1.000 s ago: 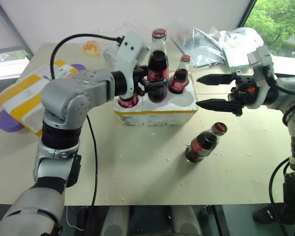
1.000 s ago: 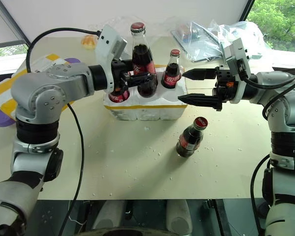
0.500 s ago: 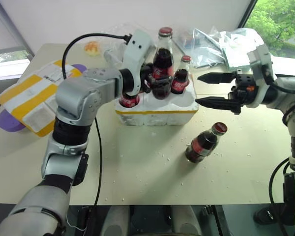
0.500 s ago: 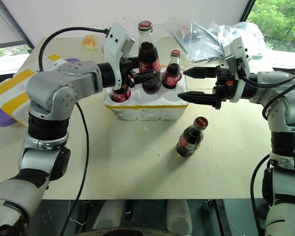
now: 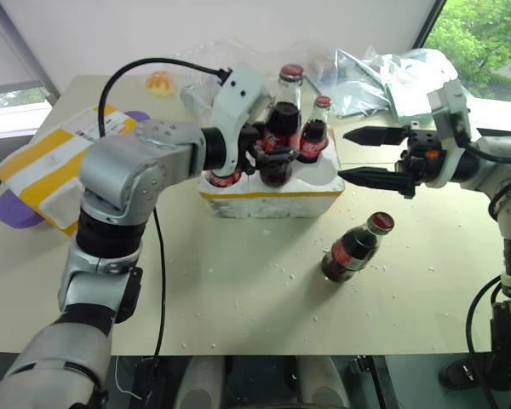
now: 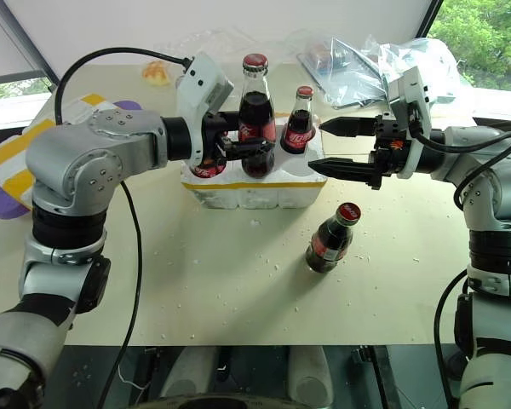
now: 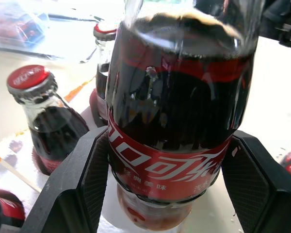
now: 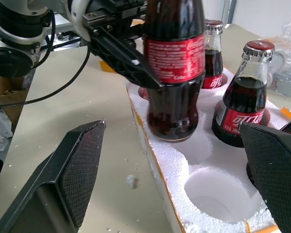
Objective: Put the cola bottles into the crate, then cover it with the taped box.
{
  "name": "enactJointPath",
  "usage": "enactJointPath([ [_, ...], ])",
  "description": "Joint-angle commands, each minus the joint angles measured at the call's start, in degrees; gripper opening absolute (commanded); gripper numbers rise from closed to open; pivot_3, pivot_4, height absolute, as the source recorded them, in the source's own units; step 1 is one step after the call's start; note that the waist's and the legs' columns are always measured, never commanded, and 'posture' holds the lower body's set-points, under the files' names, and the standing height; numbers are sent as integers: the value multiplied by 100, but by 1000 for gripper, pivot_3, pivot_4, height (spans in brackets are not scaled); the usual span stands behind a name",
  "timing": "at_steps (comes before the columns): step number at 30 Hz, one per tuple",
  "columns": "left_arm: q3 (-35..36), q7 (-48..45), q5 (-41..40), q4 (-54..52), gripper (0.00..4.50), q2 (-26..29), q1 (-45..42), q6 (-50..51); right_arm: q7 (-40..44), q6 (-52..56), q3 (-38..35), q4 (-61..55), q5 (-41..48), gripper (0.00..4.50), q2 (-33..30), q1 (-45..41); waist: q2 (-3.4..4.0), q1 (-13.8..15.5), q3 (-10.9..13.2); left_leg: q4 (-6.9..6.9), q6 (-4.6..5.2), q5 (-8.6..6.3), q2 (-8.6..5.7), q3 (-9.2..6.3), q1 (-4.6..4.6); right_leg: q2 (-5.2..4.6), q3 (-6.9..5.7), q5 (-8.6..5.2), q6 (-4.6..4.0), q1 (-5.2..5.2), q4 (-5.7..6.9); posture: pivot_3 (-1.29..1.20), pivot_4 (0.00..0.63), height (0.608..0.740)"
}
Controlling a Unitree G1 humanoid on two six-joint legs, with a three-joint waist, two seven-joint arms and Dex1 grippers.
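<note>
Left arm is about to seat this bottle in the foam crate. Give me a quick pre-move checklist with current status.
1. Left pincer clamped on the held bottle at its label: ok.
2. Bottle upright: ok.
3. Bottle base over a well of the crate, touching its rim: ok.
4. Base fully seated: not ok.
5. Right pincer open, clear of the crate: ok.
6. Loose bottle standing on the table, away from the crate: ok.

The held cola bottle [image 7: 177, 121] bears a red label with white Chinese Coca-Cola script.
</note>
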Motion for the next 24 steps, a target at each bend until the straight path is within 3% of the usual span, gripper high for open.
enactJointPath([
  [1, 402, 86, -200, -342, 2758, -111, -88, 52, 12, -90, -235, -101, 78, 4500, -67, -10, 0, 0, 0, 0, 0, 0, 0, 0, 0, 0, 0, 0, 0, 0, 0, 0, 150, 737],
  [9, 185, 541, 149, -51, 2758, -580, -60, -202, 24, -108, -192, -33, 50, 4500, -41, -60, -1, 5, 1, 0, 0, 0, 0, 0, -2, 0, 0, 0, 0, 0, -2, 0, 150, 737],
  [24, -323, 876, 1113, 593, 2758, -677, -211, -624, -5, -83, -280, -85, 56, 4500, -93, 91, -1, -4, 1, 0, 0, 0, -1, 1, -2, 0, 0, 0, 0, -1, -2, 0, 150, 737],
])
